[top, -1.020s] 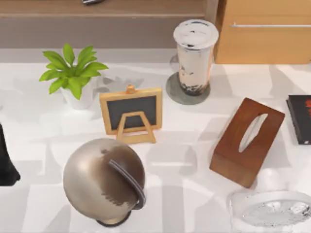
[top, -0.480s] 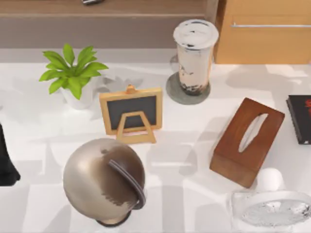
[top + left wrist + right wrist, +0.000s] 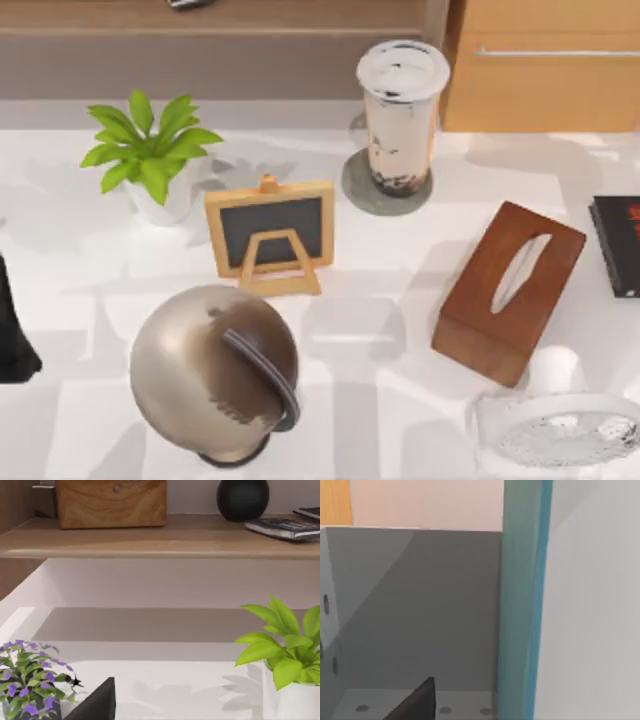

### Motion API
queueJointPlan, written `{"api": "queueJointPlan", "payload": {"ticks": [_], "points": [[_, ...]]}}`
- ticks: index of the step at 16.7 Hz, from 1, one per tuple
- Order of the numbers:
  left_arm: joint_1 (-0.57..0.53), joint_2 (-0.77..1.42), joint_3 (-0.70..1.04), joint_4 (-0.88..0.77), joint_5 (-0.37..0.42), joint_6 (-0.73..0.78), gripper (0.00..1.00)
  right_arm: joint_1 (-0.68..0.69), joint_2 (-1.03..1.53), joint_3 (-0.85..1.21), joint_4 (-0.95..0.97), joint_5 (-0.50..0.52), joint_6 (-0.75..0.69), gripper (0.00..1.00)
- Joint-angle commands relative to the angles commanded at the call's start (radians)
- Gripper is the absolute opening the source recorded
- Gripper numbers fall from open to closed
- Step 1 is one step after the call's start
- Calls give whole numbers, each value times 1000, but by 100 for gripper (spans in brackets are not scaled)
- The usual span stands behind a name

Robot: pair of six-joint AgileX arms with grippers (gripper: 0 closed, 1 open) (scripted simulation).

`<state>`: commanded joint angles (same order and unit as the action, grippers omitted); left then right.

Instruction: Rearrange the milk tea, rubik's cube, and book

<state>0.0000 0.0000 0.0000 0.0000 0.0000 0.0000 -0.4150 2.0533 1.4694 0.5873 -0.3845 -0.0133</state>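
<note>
The milk tea [image 3: 403,110], a tall clear cup with a white lid and dark pearls, stands upright on a grey coaster [image 3: 360,195] at the back of the table. In the right wrist view the book [image 3: 522,600] shows as an upright teal strip, very close, in front of a grey recess. A dark part of my right gripper [image 3: 415,702] lies beside it, and I cannot tell whether it grips the book. My left arm [image 3: 12,330] is parked at the table's left edge, and a dark part of my left gripper [image 3: 95,702] shows. The rubik's cube is out of view.
A potted green plant [image 3: 150,150], a small chalkboard easel [image 3: 270,232], a metal globe [image 3: 215,370], a wooden tissue box [image 3: 510,290], a black book [image 3: 620,245] and a white mesh object [image 3: 560,435] stand about. A shelf [image 3: 160,537] runs behind.
Nothing on the table has moved. Only the shadows and a pale spot near the tissue box on the right side have shifted and faded.
</note>
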Motion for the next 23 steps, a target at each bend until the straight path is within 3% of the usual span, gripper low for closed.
{"api": "queueJointPlan", "payload": {"ticks": [7, 20, 23], "points": [[0, 0, 0, 0, 0, 0, 100, 11, 48, 72, -25, 11, 0, 100], [0, 0, 0, 0, 0, 0, 100, 11, 48, 72, -25, 11, 0, 2], [0, 0, 0, 0, 0, 0, 100, 11, 48, 72, -25, 11, 0, 0]]}}
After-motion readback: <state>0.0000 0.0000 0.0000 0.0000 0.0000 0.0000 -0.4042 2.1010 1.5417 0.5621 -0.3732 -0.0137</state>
